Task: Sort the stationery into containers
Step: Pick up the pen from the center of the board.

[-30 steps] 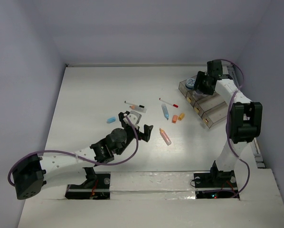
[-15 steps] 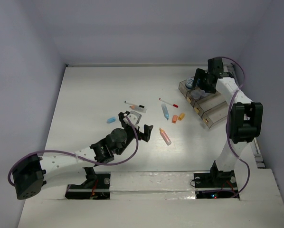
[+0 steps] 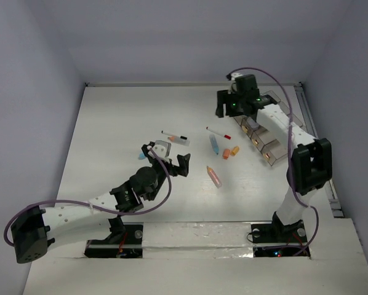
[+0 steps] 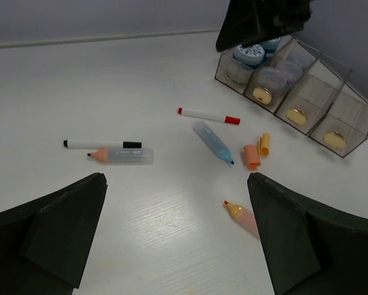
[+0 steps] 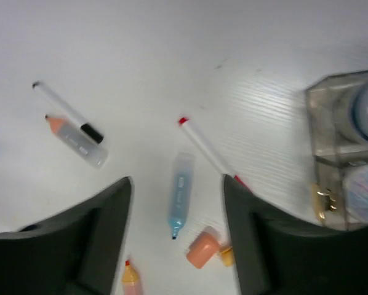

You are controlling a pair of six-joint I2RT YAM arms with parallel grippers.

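Stationery is seen scattered mid-table from above, the tray off to the right. From the left wrist, the left gripper is spread wide, empty, jars sitting in the tray. From the right wrist, the right gripper is parted, nothing gripped, a blue marker lying on the table beyond

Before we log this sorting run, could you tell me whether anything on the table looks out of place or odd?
An orange cap lies loose beside the blue stick, on no pen, and the pink stick nearby shows a bare tip. Nothing looks spilled or broken.
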